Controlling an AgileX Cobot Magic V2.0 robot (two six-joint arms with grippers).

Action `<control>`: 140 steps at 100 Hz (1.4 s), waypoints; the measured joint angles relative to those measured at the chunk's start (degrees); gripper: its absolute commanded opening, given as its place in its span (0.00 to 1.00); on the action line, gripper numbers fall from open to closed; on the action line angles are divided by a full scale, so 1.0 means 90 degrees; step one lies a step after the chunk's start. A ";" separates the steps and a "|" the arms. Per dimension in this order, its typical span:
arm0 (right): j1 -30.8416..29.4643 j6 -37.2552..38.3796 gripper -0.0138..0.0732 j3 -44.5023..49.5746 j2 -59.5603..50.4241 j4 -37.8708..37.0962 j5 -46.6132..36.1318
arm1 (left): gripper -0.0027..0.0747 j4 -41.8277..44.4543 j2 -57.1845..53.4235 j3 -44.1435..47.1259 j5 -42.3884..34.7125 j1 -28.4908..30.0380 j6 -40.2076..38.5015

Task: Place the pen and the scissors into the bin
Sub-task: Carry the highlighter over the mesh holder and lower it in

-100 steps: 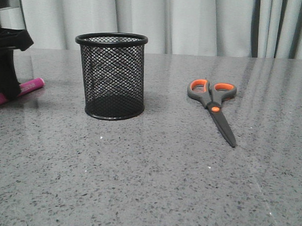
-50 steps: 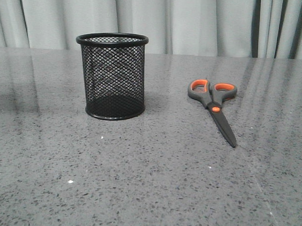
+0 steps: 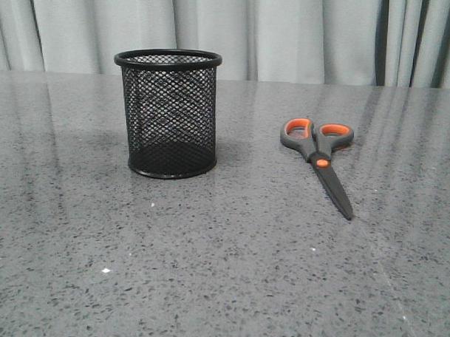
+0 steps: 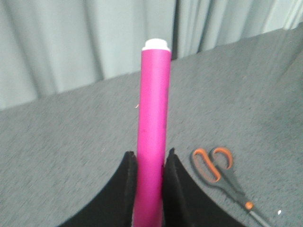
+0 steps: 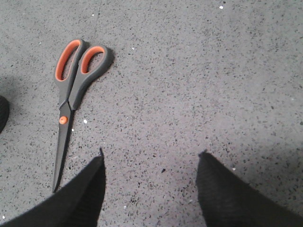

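In the left wrist view my left gripper is shut on the magenta pen, which sticks out past the fingers with its whitish end farthest from them; it is lifted above the table. The black mesh bin stands upright left of centre in the front view. The scissors lie flat to the bin's right, closed, handles toward the back; they also show as scissors and scissors. My right gripper is open over bare table beside the scissors. Neither gripper appears in the front view.
Grey speckled tabletop runs all round the bin. A pale curtain hangs behind the table's far edge. A dark rounded edge shows at one border of the right wrist view.
Earlier the left arm and the pen lay at the front view's left edge on the table; both have since left that view. Bin and scissors have not moved.
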 measured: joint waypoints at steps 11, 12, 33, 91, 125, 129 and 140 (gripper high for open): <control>0.0000 0.0000 0.60 0.0000 0.0000 0.0000 0.0000 | 0.01 -0.0023 0.0353 0.0000 -0.0482 -0.0416 0.0037; 0.0000 0.0000 0.60 0.0000 0.0000 0.0000 0.0000 | 0.01 -0.0023 0.0379 0.0000 -0.0500 -0.0457 0.0049; 0.0000 0.0000 0.60 0.0000 0.0000 0.0000 0.0012 | 0.01 -0.0023 0.1215 0.0000 -0.0930 -0.0823 0.0062; 0.0000 0.0011 0.60 0.0000 0.0000 0.0000 0.0024 | 0.01 -0.0023 0.2033 0.0004 -0.0483 -0.0862 0.0062; 0.0000 0.0004 0.60 0.0000 0.0000 0.0000 0.0033 | 0.01 0.0256 0.2033 0.0004 -0.0232 -0.0862 0.0062; 0.0000 0.0004 0.60 0.0000 0.0000 0.0000 0.0033 | 0.01 0.0285 0.2033 0.0004 -0.0184 -0.0862 0.0062; 0.0000 0.0004 0.60 0.0000 0.0000 0.0000 0.0037 | 0.01 0.0397 0.2033 0.0004 -0.0050 -0.0862 0.0062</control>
